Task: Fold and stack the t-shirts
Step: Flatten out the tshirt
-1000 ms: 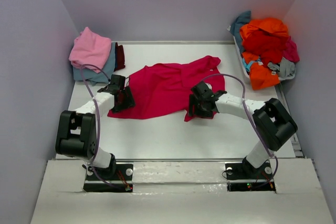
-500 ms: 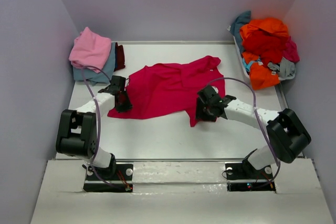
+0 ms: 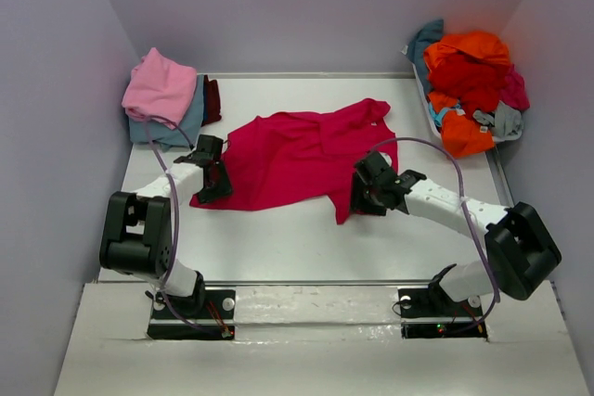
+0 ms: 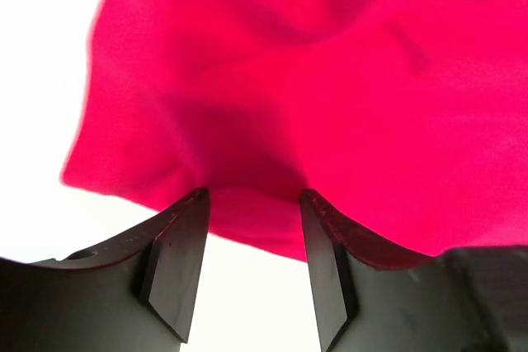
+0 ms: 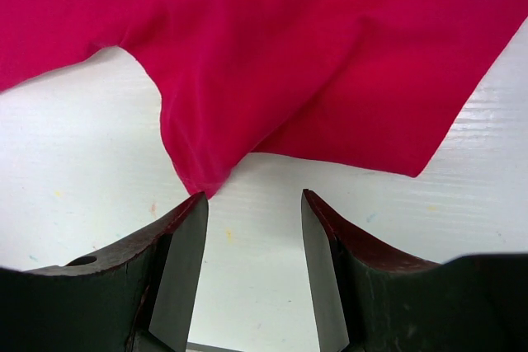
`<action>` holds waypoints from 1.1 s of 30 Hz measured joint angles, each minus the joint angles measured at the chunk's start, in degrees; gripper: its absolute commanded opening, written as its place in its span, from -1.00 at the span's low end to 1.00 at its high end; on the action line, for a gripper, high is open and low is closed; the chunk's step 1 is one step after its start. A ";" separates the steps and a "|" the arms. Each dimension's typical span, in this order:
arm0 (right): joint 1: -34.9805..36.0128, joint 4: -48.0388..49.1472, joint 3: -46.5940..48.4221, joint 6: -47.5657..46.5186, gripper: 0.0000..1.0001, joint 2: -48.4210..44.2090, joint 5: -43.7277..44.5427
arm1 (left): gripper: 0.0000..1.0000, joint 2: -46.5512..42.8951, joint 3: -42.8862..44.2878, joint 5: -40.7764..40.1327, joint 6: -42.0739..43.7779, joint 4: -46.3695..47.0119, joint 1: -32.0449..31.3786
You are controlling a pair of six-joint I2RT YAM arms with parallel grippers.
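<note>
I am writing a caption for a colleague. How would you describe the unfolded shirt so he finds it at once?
Find the white table. In its middle lies the magenta-red t-shirt. Only it is spread out, unlike the folded stack far left and the heap far right.

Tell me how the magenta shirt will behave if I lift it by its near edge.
Probably floppy: the magenta shirt lies in soft wrinkles, rumpled by the left gripper. It would likely sag between two grip points, since it spreads wide across the table. The pointed flap at the right gripper may fold over if pushed.
</note>
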 measured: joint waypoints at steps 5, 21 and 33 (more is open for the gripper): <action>0.00 0.04 -0.09 -0.09 0.11 -0.07 -0.24 | 0.08 0.04 0.96 -3.67 -0.07 -2.38 0.00; 0.00 -0.39 -1.05 -0.90 0.11 -4.11 -0.26 | -0.39 5.18 4.44 -4.72 -0.37 -2.60 0.02; 0.00 -0.13 -1.07 -1.25 0.11 -2.64 0.09 | -0.88 5.09 3.98 -2.10 0.37 -0.55 0.00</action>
